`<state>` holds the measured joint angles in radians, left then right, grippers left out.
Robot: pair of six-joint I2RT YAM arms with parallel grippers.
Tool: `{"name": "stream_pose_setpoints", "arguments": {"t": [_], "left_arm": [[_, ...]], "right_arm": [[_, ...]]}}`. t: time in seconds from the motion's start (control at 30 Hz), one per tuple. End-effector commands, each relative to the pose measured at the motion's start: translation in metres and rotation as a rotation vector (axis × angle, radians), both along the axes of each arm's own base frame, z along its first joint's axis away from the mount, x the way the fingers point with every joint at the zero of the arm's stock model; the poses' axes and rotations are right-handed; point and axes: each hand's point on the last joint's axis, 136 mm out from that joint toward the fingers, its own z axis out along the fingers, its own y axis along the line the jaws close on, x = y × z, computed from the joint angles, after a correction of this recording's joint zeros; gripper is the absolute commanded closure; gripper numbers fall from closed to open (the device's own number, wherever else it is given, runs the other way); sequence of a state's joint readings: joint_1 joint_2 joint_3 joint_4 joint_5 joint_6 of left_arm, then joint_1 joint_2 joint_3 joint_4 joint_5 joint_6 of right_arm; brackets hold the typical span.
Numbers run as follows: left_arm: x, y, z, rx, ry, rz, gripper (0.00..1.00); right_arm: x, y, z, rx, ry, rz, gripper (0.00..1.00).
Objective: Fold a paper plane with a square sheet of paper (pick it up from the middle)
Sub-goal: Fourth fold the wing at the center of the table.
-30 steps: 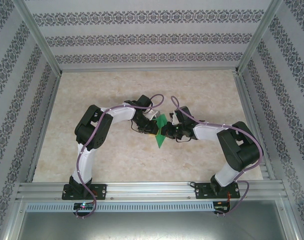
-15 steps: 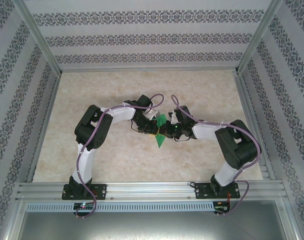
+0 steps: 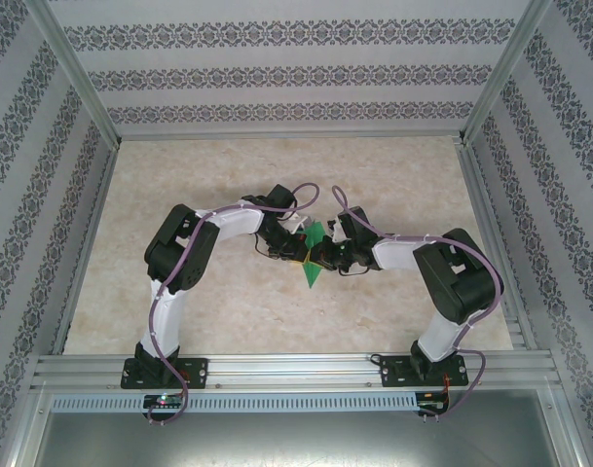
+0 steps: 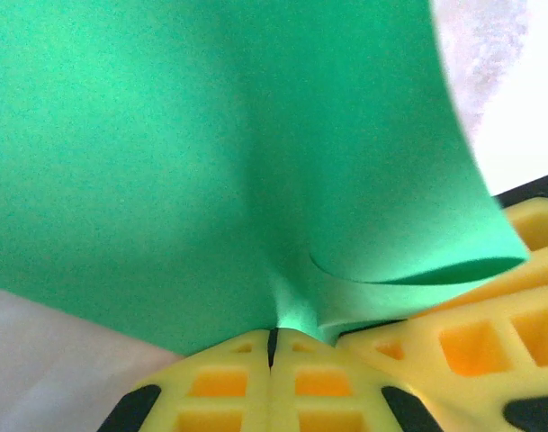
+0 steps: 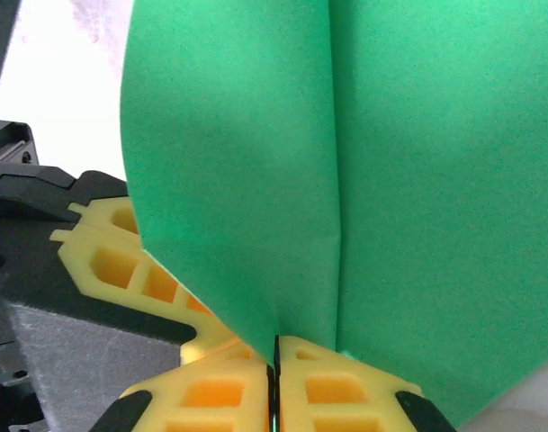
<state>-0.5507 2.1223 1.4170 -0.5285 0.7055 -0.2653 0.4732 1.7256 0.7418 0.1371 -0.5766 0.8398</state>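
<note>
Green paper (image 4: 211, 162): runs off the top and left of the left wrist view, and off the top and right of the right wrist view.
Left tool (image 4: 273, 340): finger bases cut off below the paper.
Right tool (image 5: 275, 346): same, cropped below the paper.
Worktop (image 4: 516, 90): blurred white beside the paper.
Green paper from above: creases too small to read.
</note>
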Motion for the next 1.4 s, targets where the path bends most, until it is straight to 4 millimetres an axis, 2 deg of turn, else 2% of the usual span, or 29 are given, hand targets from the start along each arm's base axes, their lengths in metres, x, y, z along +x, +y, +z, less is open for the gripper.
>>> {"name": "stream_pose_setpoints", "arguments": {"t": [0.0, 0.27, 0.43, 0.97, 1.37], "left_arm": [[-0.001, 0.018, -0.013, 0.092, -0.012, 0.031, 0.95], [0.001, 0.015, -0.006, 0.073, -0.021, 0.037, 0.98], [0.003, 0.011, 0.001, 0.043, -0.029, 0.04, 0.97], [0.011, 0.017, 0.016, 0.039, -0.058, 0.071, 0.89], [0.008, 0.019, 0.0, 0.06, -0.02, 0.06, 0.94]], "right_arm": [[0.005, 0.001, -0.002, 0.003, 0.005, -0.01, 0.91], [0.005, 0.002, -0.006, -0.006, 0.014, -0.007, 0.91], [0.004, 0.001, -0.008, -0.013, 0.018, -0.006, 0.91], [0.003, -0.002, -0.012, -0.048, 0.024, 0.011, 0.92], [0.005, 0.004, -0.004, -0.019, 0.012, 0.019, 0.92]]}}
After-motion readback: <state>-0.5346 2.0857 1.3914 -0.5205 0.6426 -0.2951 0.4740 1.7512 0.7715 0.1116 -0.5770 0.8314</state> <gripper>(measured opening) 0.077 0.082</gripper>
